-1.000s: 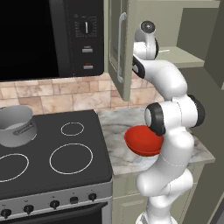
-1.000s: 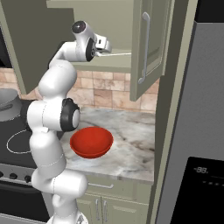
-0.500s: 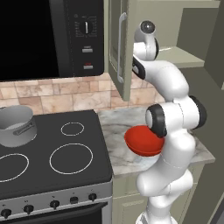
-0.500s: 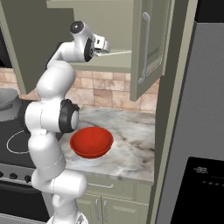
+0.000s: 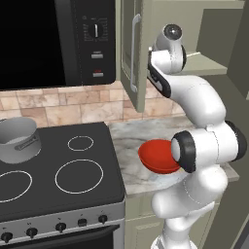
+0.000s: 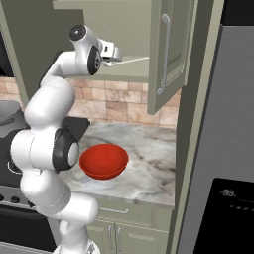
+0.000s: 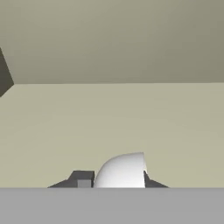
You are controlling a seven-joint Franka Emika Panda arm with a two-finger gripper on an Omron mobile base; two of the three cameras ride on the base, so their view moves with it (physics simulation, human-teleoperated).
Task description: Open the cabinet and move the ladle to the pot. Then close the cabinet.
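Both doors of the pale olive cabinet stand open: the left door (image 5: 134, 53) and the right door (image 6: 166, 52), each with a silver bar handle. My gripper (image 6: 112, 53) is up at the cabinet's opening, shut on the ladle (image 6: 131, 60), whose thin pale handle points right along the shelf. In the hand view the ladle (image 7: 121, 171) is a white rounded shape between my dark fingertips (image 7: 81, 179), facing the bare cabinet interior. The grey pot (image 5: 18, 139) sits on the stove's back left burner, far left of the gripper.
A red bowl (image 5: 156, 156) rests on the marble counter (image 6: 149, 161) under the arm. The black stove (image 5: 63, 170) lies to the left with a microwave (image 5: 48, 44) above it. A grey fridge (image 6: 223, 149) walls off the right side.
The hand with the ladle has drawn back slightly from the cabinet, toward the stove side. The doors, bowl and pot stay put.
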